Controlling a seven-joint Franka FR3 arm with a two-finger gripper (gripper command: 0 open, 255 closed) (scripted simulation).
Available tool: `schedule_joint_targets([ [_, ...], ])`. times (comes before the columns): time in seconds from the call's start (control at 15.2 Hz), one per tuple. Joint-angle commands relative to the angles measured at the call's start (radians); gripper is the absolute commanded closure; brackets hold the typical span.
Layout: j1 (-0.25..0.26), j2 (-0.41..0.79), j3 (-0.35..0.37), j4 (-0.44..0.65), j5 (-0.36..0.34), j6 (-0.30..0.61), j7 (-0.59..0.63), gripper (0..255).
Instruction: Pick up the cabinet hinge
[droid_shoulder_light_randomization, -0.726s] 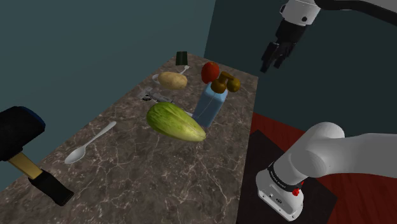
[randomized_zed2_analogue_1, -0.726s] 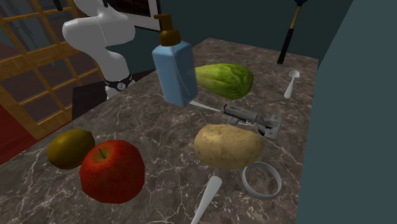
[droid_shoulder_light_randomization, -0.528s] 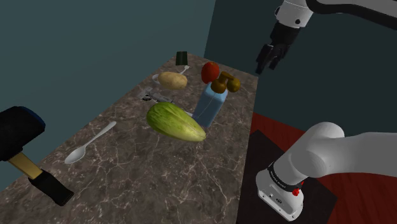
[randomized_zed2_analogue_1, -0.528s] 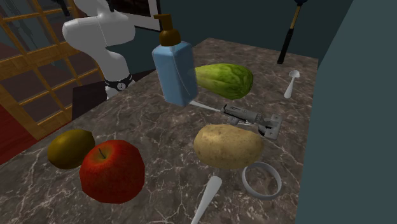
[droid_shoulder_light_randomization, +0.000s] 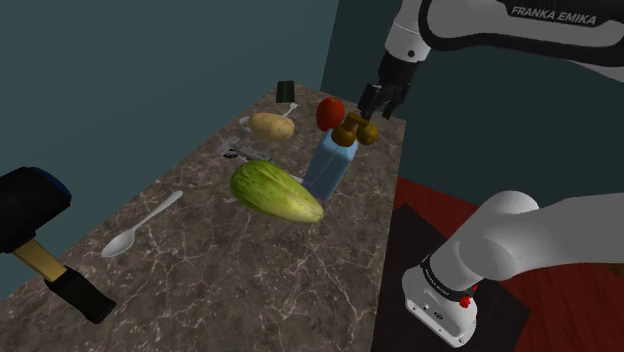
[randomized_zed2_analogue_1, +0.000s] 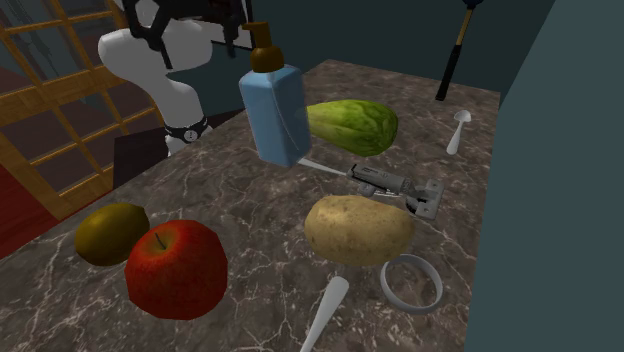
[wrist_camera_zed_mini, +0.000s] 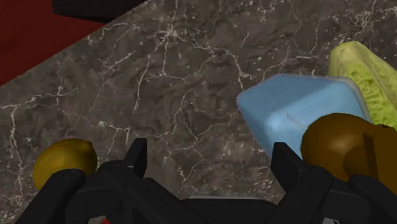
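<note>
1. Shoulder view: the gripper (droid_shoulder_light_randomization: 374, 108) hangs over the far end of the marble counter (droid_shoulder_light_randomization: 250, 290), right above the brown fruit (droid_shoulder_light_randomization: 368, 132) and the pump of the blue soap bottle (droid_shoulder_light_randomization: 328, 168). The cabinet hinge (droid_shoulder_light_randomization: 240, 153) lies flat on the counter at roughly 8 o'clock from the gripper, well apart from it. The bottle and the green lettuce (droid_shoulder_light_randomization: 275, 192) crowd that line. My worry is that a straight diagonal drop clips the pump and tips the bottle.

2. Second exterior view: the hinge sits at about 4 o'clock from the bottle and 1 o'clock from the potato (randomized_zed2_analogue_1: 358, 228), just beside it, with the lettuce near at 11 o'clock. That's a tight pocket. Coming down wide, the hand could nudge the potato or lettuce so it rolls onto the hinge. The hinge also looks low and flat, so I reckon a shallow pinch skids off it, and too deep a one jams the tips into the counter.

3. Wrist view: the fingers (wrist_camera_zed_mini: 137, 156) stand wide apart with nothing between them, just bare counter below. The pump is right by one finger and the fruit by the other. Closing on this line catches nothing, or the pump.
</note>
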Motion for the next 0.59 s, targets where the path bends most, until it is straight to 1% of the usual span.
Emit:
schedule_joint_targets([
  [0.0, 0.012, 0.045, 0.027, -0.009, 0.016, 0.064, 0.028, 0],
  [0.26, 0.028, 0.156, 0.072, 0.007, 0.034, 0.174, 0.073, 0],
  [0.53, 0.044, 0.279, 0.113, 0.045, 0.038, 0.275, 0.120, 0],
])
